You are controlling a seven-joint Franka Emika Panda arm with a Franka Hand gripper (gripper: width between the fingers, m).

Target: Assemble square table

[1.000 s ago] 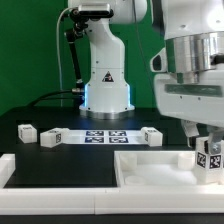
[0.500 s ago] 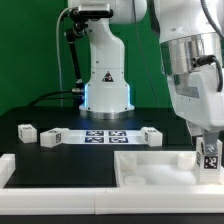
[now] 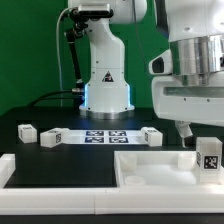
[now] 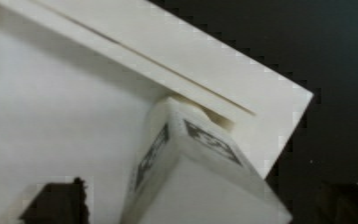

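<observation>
White short block leg w/ black-and-white tag [image 3: 210,155] stands upright at a corner of the white square tray-like plastic tabletop [image 3: 150,168], on exterior view's right; long axis vertical. Arm's two-finger gripper [image 3: 200,133] hangs just above it, pointing straight down, so the leg lies directly under the tool. In wrist view a dark fingertip [image 4: 57,200] stands off the leg's side w/ a clear gap: fingers spread, pinching nothing. Can't tell if the leg is fully seated. Three more tagged white legs [image 3: 50,138] sit on the black table [image 3: 70,125] beside the marker board [image 3: 105,136], two to its left and one to its right in exterior view; next pick prob. needs a reach that way.
</observation>
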